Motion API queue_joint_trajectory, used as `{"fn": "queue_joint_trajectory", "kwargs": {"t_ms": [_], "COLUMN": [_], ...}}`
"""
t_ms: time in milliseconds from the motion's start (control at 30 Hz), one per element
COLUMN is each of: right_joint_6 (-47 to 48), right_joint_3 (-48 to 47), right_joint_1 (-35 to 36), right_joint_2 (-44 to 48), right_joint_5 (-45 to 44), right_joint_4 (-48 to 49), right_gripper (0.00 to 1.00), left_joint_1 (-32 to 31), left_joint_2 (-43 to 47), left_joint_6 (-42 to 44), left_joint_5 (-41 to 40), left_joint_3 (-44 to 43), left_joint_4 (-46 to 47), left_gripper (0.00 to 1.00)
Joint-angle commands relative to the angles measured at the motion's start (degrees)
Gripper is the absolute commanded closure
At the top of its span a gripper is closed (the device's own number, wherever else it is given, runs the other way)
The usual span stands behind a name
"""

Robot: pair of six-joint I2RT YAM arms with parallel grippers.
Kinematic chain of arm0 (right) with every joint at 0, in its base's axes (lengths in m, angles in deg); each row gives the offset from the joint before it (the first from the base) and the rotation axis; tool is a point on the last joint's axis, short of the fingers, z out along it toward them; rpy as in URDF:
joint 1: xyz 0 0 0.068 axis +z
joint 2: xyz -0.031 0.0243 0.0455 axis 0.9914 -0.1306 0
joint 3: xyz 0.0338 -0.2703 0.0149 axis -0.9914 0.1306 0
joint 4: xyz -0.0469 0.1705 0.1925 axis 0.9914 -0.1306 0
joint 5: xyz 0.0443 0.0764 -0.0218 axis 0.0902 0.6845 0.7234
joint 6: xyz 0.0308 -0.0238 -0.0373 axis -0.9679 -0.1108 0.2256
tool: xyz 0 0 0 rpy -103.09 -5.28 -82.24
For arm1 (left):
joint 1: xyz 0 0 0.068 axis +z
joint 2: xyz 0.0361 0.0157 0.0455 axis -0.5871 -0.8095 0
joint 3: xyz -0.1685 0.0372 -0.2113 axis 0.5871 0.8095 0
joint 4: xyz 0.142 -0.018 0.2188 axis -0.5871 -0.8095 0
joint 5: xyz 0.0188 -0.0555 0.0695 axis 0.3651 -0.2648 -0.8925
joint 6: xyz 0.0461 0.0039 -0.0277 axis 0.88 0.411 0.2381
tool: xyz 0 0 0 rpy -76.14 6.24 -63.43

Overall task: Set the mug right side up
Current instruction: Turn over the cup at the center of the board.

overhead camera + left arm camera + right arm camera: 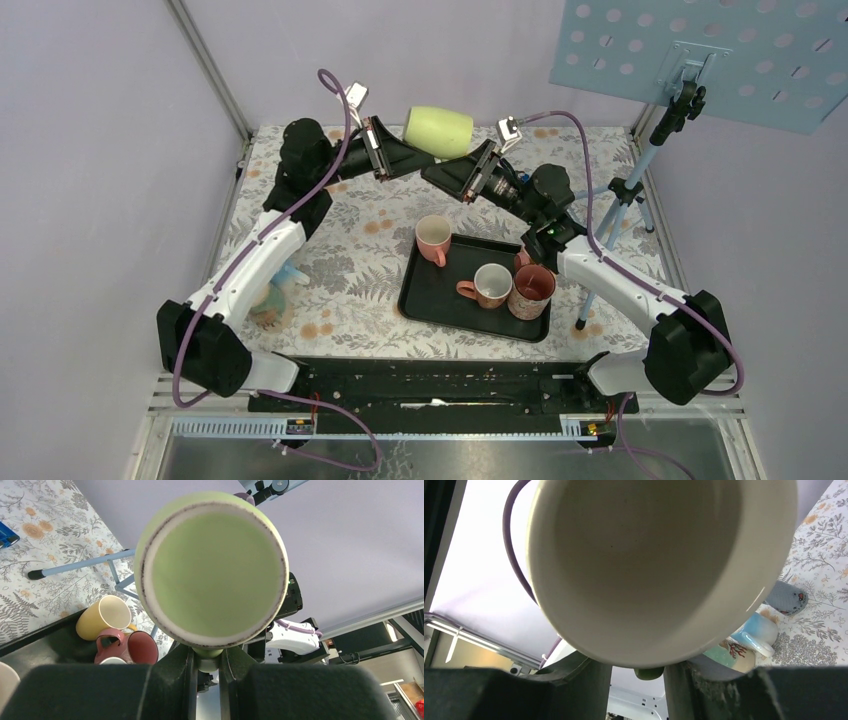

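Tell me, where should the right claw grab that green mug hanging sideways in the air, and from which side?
By the handle, coming from the mug's open end. The green mug lies on its side with its handle facing the arms. The left gripper pinches the handle from the base end, and the right gripper has open fingers astride the free part.

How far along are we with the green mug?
Done: the green mug is lifted, held on its side in midair between the arms. In hand: the left gripper is shut on its handle; the right gripper straddles that handle from the mouth side, a gap showing. Left: probably pass it over, turn the mouth up, set it down upright.
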Motion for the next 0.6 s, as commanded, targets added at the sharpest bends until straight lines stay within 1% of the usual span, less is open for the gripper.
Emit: {"fn": "queue_joint_trajectory", "kwargs": {"t_ms": [0,100,200,333,433,500,567], "right_joint_6": [-0.07,0.0,0.47,1.45,1.97,2.44,3.31], "right_joint_3": [-3.1,-3.13,-3.3,-3.48,-3.39,-3.43,-3.75], "right_joint_1": [-0.28,-0.3,-0.25,-0.29,-0.33,-0.28,-0.28], "right_joint_2": [0.06,0.04,0.17,0.49,0.73,0.83,0.93], "right_joint_5": [1.85,1.94,1.76,1.67,1.42,1.28,1.21], "right_joint_4": [3.3,3.12,2.64,1.36,0.55,-0.34,-1.89], "right_gripper": [0.56,0.56,0.62,0.76,0.92,1.0,1.0], "left_joint_1": [-0.7,-0.89,-1.05,-1.09,-1.09,-1.09,-1.04], "left_joint_2": [0.24,0.14,0.15,0.4,0.58,0.55,0.73], "left_joint_6": [-0.62,-0.58,-0.21,0.06,0.42,0.6,0.8], "left_joint_5": [1.09,1.32,1.58,1.93,1.9,1.79,1.15], "left_joint_3": [-1.11,-1.29,-0.92,0.0,0.63,0.9,1.21], "left_joint_4": [9.27,9.22,8.99,9.0,8.83,8.58,8.25], "left_gripper": [1.0,1.0,1.0,1.0,1.0,1.0,1.0]}}
